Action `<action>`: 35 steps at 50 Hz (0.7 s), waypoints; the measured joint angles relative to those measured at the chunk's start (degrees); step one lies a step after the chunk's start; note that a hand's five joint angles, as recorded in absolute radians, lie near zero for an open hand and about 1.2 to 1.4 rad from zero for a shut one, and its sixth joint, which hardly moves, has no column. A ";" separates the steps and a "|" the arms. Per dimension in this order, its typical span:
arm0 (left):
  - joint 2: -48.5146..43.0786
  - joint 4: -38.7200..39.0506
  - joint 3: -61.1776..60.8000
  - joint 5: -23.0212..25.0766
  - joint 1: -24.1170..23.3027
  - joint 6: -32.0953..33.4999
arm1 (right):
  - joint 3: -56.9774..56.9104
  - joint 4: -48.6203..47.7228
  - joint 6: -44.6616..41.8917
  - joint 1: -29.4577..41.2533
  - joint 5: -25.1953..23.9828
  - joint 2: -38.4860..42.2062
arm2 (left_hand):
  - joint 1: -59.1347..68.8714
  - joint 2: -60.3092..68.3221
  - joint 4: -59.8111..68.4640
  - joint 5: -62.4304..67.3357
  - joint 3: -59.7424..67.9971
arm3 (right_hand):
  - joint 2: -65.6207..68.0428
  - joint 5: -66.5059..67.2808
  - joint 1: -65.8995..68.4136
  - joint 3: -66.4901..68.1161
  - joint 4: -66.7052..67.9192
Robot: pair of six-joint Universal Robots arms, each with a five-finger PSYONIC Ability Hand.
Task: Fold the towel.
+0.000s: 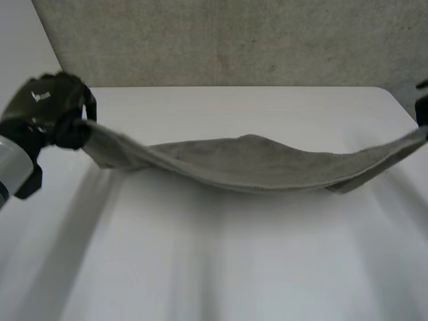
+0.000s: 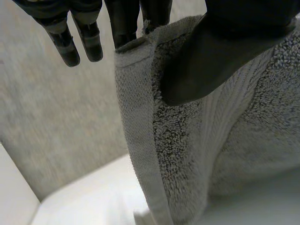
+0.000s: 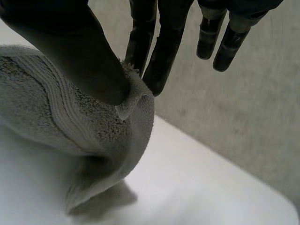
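A white table (image 1: 214, 267) lies under a grey terry towel (image 1: 254, 164), which is stretched lengthwise and sags toward the table at its middle. My left hand (image 1: 53, 110) pinches one towel end between thumb and fingers; my right hand (image 3: 79, 47) pinches the other.

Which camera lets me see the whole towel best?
The head view: the towel shows end to end, sagging in the middle. The left wrist view shows, close up, the end that the left hand pinches; the right wrist view, the end that the right hand pinches.
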 measured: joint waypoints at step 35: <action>-22.45 12.62 40.49 0.09 -0.02 -7.65 | -34.38 -29.41 5.21 29.75 37.77 14.11 | 0.55 0.23 0.00 0.04 0.00 | 0.22 0.00 0.00 0.00 0.00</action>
